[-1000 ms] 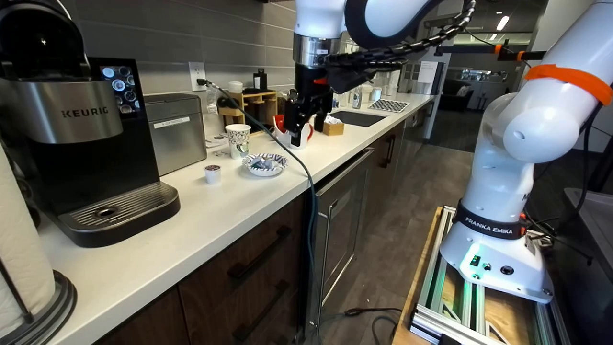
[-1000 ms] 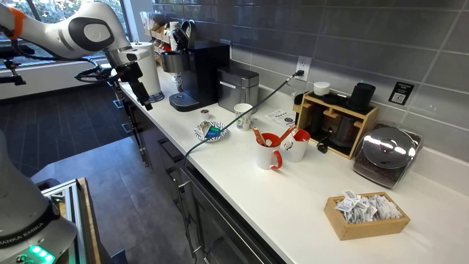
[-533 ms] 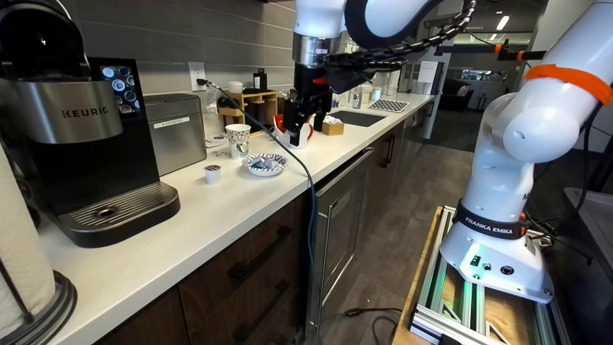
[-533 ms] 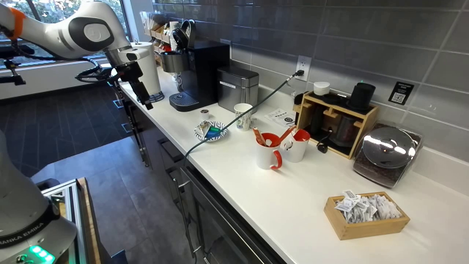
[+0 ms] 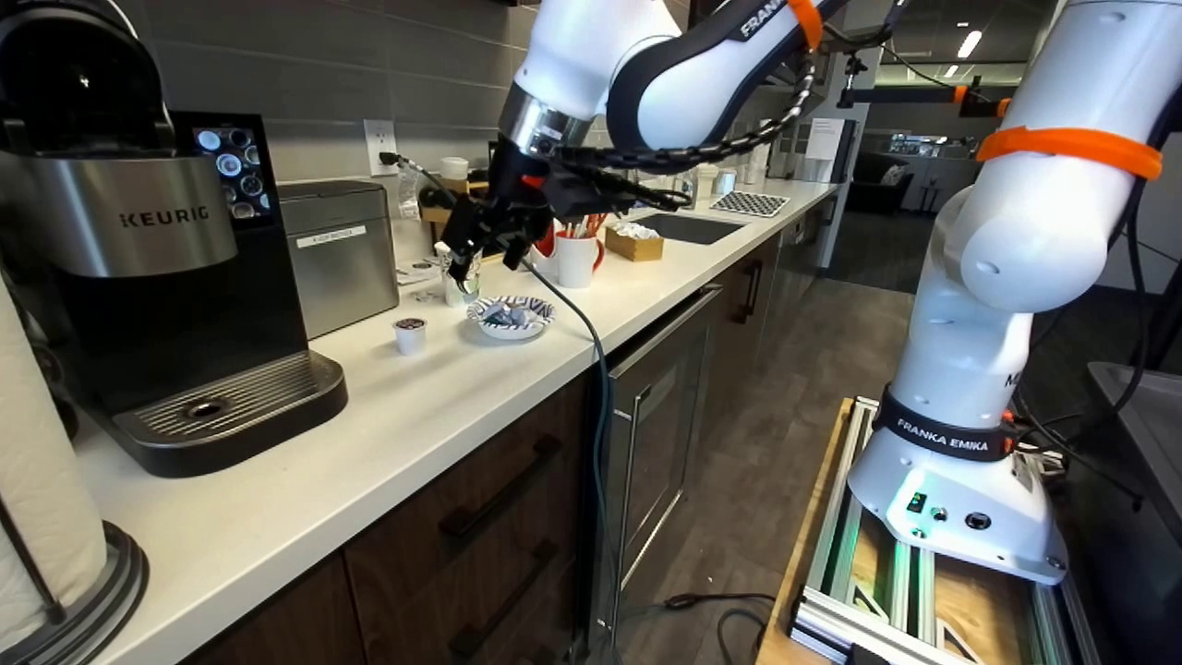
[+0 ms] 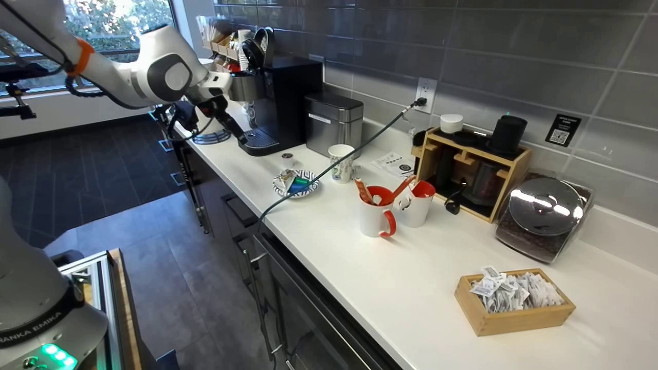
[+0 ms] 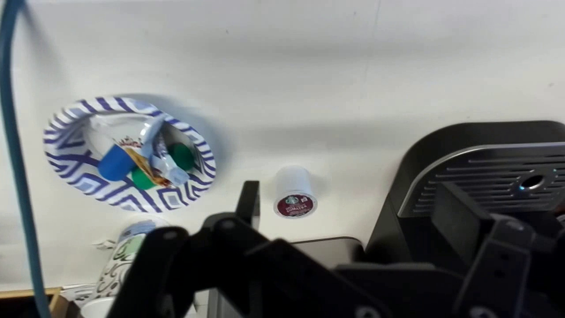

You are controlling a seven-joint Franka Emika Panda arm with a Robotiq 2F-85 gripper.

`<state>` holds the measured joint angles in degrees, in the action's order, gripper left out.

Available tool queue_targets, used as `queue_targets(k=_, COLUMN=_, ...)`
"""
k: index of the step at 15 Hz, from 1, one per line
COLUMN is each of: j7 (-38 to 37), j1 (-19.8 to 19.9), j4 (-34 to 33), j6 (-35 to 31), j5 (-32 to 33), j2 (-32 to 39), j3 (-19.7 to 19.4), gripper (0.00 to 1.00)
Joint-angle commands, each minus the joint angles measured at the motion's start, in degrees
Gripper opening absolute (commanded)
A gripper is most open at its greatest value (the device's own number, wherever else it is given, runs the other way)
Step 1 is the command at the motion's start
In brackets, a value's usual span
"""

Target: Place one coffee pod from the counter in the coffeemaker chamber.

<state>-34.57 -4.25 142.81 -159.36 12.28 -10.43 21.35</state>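
A long, smooth white counter point(image 6: 318, 246) runs over dark brown wood-grained cabinets point(image 5: 397, 563), with glossy grey wall tiles point(image 6: 514, 67) behind. On it stands a bulky black coffeemaker point(image 6: 295, 100) with a brushed silver band point(image 5: 138, 249), its lid point(image 6: 253, 54) raised above the pod chamber point(image 5: 90, 134). Beyond the coffeemaker is a large window point(image 6: 113, 23). Beside the coffeemaker's slotted drip tray point(image 7: 481, 172), the small white cup-shaped coffee pod point(image 7: 293, 183) stands upright, maroon-topped. A boxy metal bin point(image 5: 342, 263) is just beside the coffeemaker; farther from it lies a round blue-and-white patterned plate point(image 7: 95, 184). The black two-fingered gripper point(image 7: 351, 190) hangs near the coffeemaker, jaws wide apart.
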Motion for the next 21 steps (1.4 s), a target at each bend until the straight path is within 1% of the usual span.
queue_targets(k=1, j7=1.41, j1=2.88, j4=-7.89, j6=-6.08, j5=7.82, j2=13.02, j3=0.26, gripper=1.0)
queue_targets(k=2, j7=1.8, j1=2.59, j4=-9.73, j6=-5.77, j5=10.17, j2=14.97, j3=0.19, gripper=1.0)
queue_targets(k=4, j7=-1.83, j1=1.76, j4=-13.9, j6=-4.44, j5=19.86, j2=18.07, j3=-0.94, gripper=1.0)
queue_targets(k=5, j7=-2.42, j1=0.94, j4=-16.34, j6=-3.7, j5=22.99, j2=19.94, j3=-1.6, gripper=1.0)
queue_targets(k=7, j7=-3.15, j1=-0.52, j4=-20.77, j6=-1.75, j5=28.45, j2=23.24, j3=-2.48, gripper=1.0)
queue_targets(k=9, j7=-3.94, j1=-1.85, j4=-24.63, j6=1.56, j5=31.92, j2=26.48, j3=-3.45, gripper=1.0)
queue_targets(k=12, j7=-2.83, j1=-2.64, j4=-28.07, j6=9.21, j5=32.29, j2=29.84, j3=-4.24, gripper=1.0)
queue_targets(k=13, j7=-2.01, j1=-2.05, j4=-28.38, j6=11.18, j5=29.74, j2=30.02, j3=-3.7, gripper=1.0)
queue_targets(k=14, j7=-2.16, j1=-1.54, j4=-25.92, j6=7.66, j5=30.39, j2=27.99, j3=-3.37, gripper=1.0)
queue_targets(k=15, j7=-0.46, j1=-6.26, j4=-26.49, j6=8.07, j5=27.68, j2=28.24, j3=-8.53, gripper=1.0)
queue_targets(k=16, j7=-0.45, j1=-6.27, j4=-27.01, j6=8.34, j5=27.63, j2=28.78, j3=-8.68, gripper=1.0)
queue_targets(k=18, j7=1.53, j1=-6.48, j4=-28.19, j6=9.84, j5=24.2, j2=30.22, j3=-8.24, gripper=1.0)
queue_targets(k=21, j7=5.5, j1=-8.82, j4=-31.55, j6=12.78, j5=17.4, j2=33.62, j3=-11.23, gripper=1.0)
